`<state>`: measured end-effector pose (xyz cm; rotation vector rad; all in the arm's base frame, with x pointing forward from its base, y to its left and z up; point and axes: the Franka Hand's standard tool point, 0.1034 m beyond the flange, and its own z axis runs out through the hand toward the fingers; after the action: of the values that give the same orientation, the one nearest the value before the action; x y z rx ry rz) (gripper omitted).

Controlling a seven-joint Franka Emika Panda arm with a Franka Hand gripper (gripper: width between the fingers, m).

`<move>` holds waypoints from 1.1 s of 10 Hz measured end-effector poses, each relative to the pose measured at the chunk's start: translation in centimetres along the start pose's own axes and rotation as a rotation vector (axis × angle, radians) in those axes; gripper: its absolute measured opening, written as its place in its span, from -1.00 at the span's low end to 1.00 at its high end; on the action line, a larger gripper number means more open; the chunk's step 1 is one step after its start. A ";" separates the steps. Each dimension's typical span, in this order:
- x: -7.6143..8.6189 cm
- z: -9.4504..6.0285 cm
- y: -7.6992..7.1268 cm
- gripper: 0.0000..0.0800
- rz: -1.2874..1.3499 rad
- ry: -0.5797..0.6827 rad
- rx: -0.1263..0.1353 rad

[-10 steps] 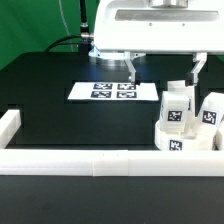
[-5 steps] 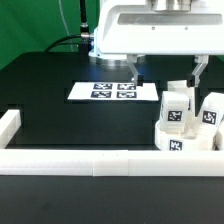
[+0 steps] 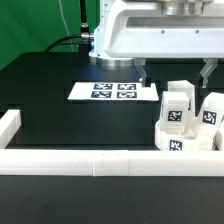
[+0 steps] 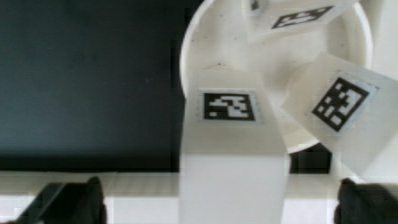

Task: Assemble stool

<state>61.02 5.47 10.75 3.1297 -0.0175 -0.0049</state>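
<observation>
Seat (image 3: 186, 140), thick white round disc, sits at the surface's (image 3: 60, 110) edge on the exterior view's right, against the near border rail (image 3: 90, 164). Three tagged legs stand up from it: front leg (image 3: 177, 108), rear leg (image 3: 212, 110) and right leg, close together; a tag also shows on the disc's front side. Whether they're fully seated in sockets can't be told.

Change: over the last second the gripper (image 3: 176, 72) has shifted toward the exterior view's right and now hangs above the front leg, fingers spread wide, holding nothing. Looks like it's lining up to grab or twist that leg; the stool isn't finished.

Marker board (image 3: 113, 91) lies flat mid-surface, well apart from the stool.

The wrist view adds what the exterior view can't: front leg (image 4: 235, 130) runs up between the two dark fingers (image 4: 68, 200), neither touching it, with the disc top (image 4: 240, 45) and the tilted-looking rear leg (image 4: 347, 105) behind.
</observation>
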 end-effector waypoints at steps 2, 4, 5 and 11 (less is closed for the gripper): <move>0.0 0.0 0.0 0.62 0.000 0.000 0.000; -0.3 0.7 -0.7 0.62 0.012 0.015 0.004; -0.4 0.9 -1.0 0.62 0.012 0.015 0.009; 0.2 1.7 -0.8 0.24 0.002 0.057 0.000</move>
<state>61.25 6.29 9.07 3.1281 -0.0194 0.0844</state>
